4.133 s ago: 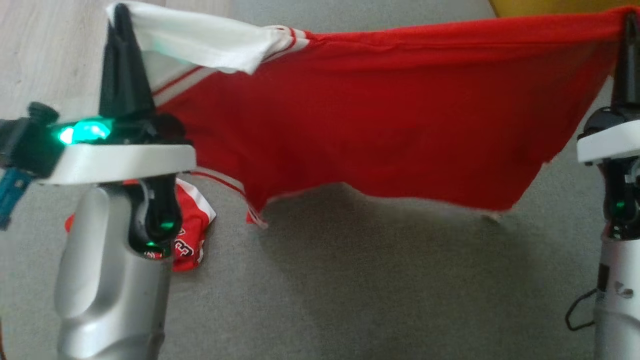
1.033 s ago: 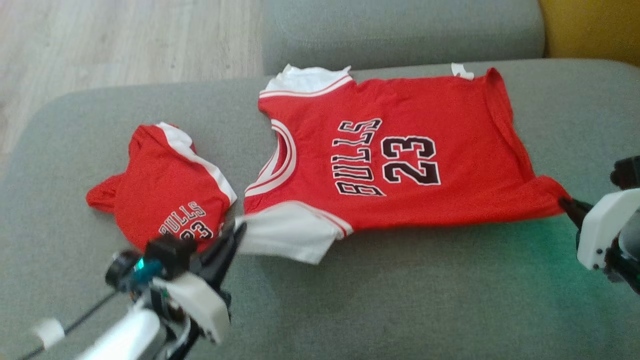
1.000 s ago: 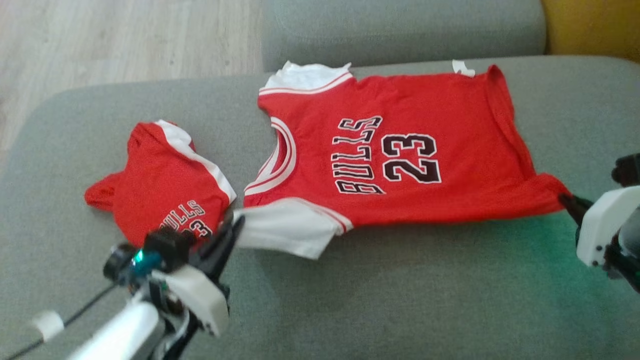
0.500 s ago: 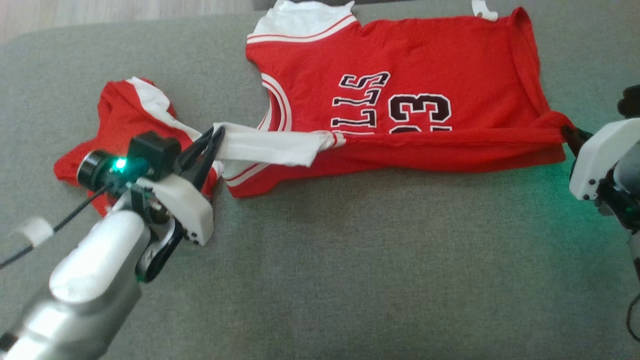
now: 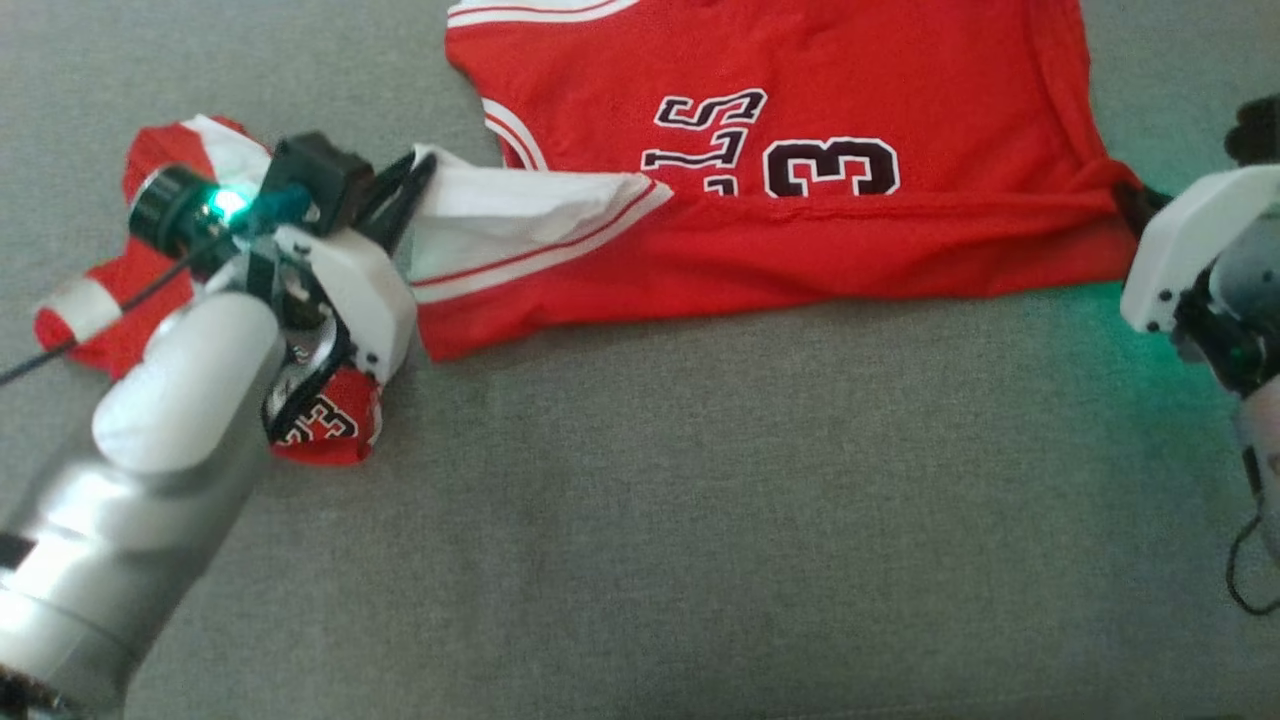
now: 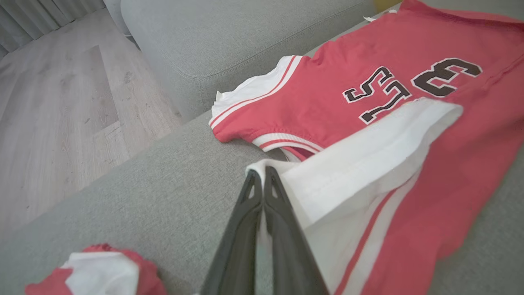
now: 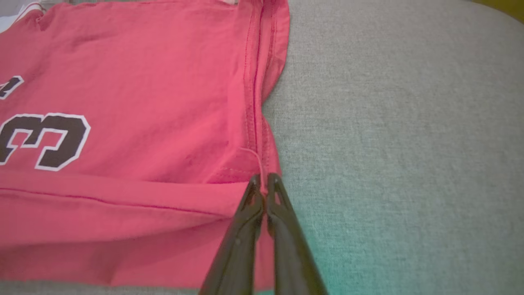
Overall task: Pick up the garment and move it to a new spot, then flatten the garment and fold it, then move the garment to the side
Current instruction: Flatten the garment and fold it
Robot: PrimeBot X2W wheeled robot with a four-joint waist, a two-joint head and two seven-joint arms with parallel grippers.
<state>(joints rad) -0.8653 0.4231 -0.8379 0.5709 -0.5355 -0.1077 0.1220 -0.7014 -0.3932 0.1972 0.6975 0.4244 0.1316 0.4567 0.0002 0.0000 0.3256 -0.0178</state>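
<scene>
On the grey fabric sofa seat point(image 5: 700, 520), as the head view gives it, the red basketball jersey with white sleeves and black lettering point(image 5: 800, 230) lies with its long axis from left to right. The neck end points to the robot's left and the hem to its right. Its near long edge is raised and turned over towards the far side, so it covers the lower part of the lettering. The left gripper point(image 5: 420, 165) pinches the white sleeve point(image 5: 520, 205), and the right gripper point(image 5: 1125, 195) is at the near hem corner. A smaller crumpled red and white garment point(image 5: 325, 440) is partly hidden behind the left arm.

From the left wrist view, the two dark fingers point(image 6: 284, 229) are pressed together with the sleeve's edge between them, above the seat. A pale wooden floor point(image 6: 61, 123) lies beyond the sofa.

From the right wrist view, the fingers point(image 7: 282, 229) are closed tight on the hem corner, beside the side seam. The jersey spreads to the left, with bare seat to the right.
</scene>
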